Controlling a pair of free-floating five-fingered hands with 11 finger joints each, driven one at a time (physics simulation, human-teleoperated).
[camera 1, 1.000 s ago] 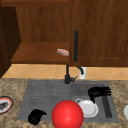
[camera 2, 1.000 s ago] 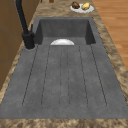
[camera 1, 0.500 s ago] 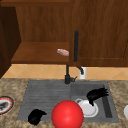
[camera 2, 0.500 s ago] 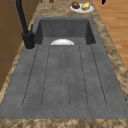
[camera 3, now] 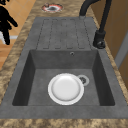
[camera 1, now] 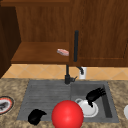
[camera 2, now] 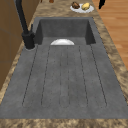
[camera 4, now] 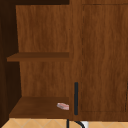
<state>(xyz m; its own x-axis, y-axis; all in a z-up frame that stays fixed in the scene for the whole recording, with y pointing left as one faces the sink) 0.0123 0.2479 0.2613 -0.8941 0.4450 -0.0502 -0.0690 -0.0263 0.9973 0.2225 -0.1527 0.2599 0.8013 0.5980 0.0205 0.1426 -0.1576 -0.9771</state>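
Note:
My right hand (camera 1: 94, 95) hangs open over the right part of the sink, fingers pointing up and to the right, its thumb just above a white plate (camera 1: 88, 109). That plate (camera 3: 65, 88) lies flat on the basin floor beside the drain (camera 3: 82, 80). Near the front edge of the draining board floats my left hand (camera 1: 35, 116), relaxed and holding nothing. A red ball (camera 1: 67, 114) sits between the two hands, touching neither. In the right side view a hand (camera 3: 6, 22) with spread fingers hangs in front of the counter; another hand (camera 2: 102, 3) shows at the far end in the left side view.
A black faucet (camera 1: 67, 75) stands behind the sink (camera 1: 107, 100). A pink block (camera 1: 63, 52) lies on the open cabinet shelf (camera 1: 37, 58), left of the door handle (camera 1: 76, 46). A patterned plate (camera 1: 5, 105) rests on the left counter, and a plate of food (camera 2: 81, 6) on the right one.
My right hand has drifted slightly left above the white plate and turned a little. The left hand, ball and plate have stayed put.

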